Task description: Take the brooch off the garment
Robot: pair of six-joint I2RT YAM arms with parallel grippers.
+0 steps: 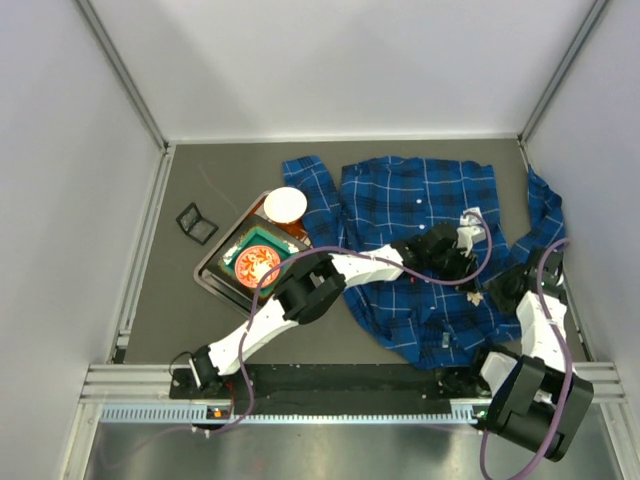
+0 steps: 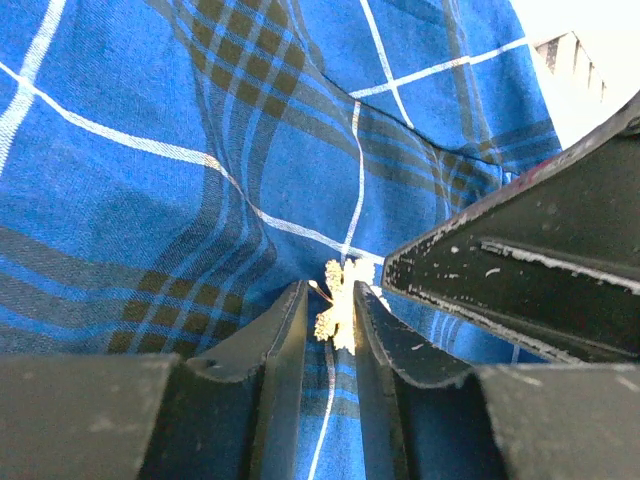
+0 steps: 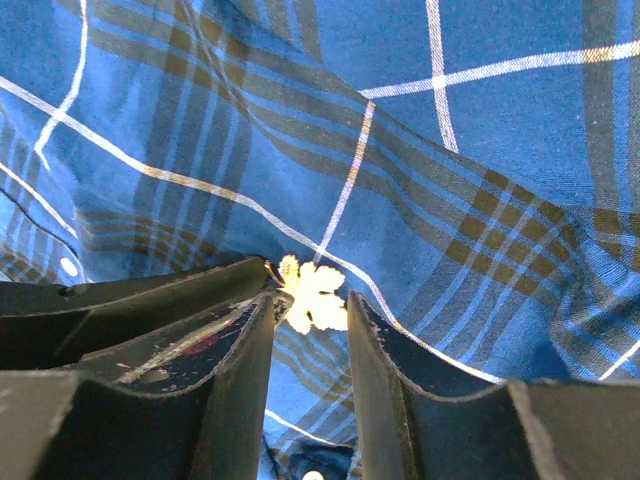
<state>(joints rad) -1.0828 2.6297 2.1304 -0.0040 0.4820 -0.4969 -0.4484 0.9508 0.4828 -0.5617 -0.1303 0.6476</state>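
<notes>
Grey table (image 1: 180, 300), plaid garment (image 1: 420, 195) right of centre.
Left gripper (image 2: 330, 292) pinches brooch (image 2: 336, 308); right gripper (image 3: 309, 300) unclenched. Best pin cloth, pull straight.

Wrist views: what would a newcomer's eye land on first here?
The pale gold brooch, bright against the blue plaid garment, sits between the fingers of the left gripper. The right gripper frames it too, so both arms meet at that one spot. From above, the garment sprawls across the right side of the table, a tray to its left.
</notes>
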